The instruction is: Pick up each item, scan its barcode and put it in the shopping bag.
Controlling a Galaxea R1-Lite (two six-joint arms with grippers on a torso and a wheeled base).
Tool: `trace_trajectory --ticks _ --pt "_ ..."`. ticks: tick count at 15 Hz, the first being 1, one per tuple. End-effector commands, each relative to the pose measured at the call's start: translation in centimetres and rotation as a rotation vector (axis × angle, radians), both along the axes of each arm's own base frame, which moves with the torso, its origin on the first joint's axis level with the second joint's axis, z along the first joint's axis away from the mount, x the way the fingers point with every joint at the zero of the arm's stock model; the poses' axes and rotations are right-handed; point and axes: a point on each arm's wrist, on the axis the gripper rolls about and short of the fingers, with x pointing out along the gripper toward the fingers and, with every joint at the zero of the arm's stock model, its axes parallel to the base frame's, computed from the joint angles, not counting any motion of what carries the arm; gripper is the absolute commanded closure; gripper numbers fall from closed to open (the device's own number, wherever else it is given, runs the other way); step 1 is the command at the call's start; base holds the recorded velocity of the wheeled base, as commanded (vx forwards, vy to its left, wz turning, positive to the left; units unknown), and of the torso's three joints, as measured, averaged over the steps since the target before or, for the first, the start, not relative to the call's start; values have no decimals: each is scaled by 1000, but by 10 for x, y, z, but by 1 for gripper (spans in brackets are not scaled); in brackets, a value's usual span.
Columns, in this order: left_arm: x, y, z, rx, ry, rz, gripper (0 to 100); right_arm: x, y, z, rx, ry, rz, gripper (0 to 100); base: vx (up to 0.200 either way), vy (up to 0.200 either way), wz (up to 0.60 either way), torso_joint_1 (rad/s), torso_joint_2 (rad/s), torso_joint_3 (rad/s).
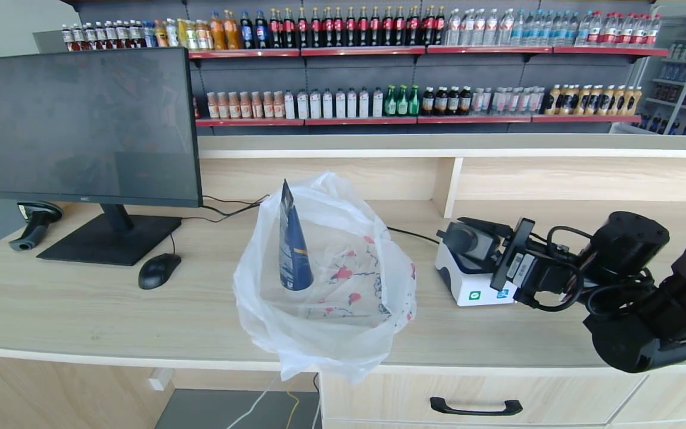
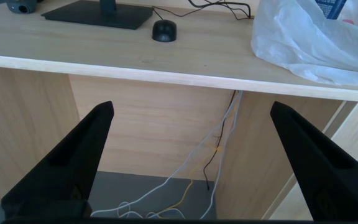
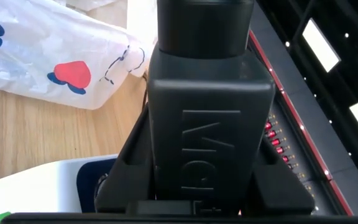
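On the table [image 1: 81,310], the shopping bag [image 1: 343,339] in the middle already has a blue tube [image 1: 293,250] standing upright in it, so one item looks done. Right of the bag, the right tool [image 1: 461,236] is closed on a dark boxy item [image 3: 204,118] just above the white scanner [image 1: 475,291]. This is likely the scan step, with bagging left. The left tool [image 2: 191,109] hangs wide open and empty above the table's height.

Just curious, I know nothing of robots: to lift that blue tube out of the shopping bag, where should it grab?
Probably the flat upper part below the crimped tip of the blue tube, coming straight down through the open mouth of the shopping bag. The tube stands upright on its wide end and narrows upward, and the bag's walls surround its sides.
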Motion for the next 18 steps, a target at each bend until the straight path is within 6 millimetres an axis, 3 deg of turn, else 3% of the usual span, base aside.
trace_trajectory --ticks 1,18 --pt "0 0 0 0 0 1 0 2 0 -5 -8 3 -1 100 0 0 0 0 0 0" --pt "0 0 0 0 0 0 0 7 -3 -2 -18 -29 5 100 0 0 0 0 0 0"
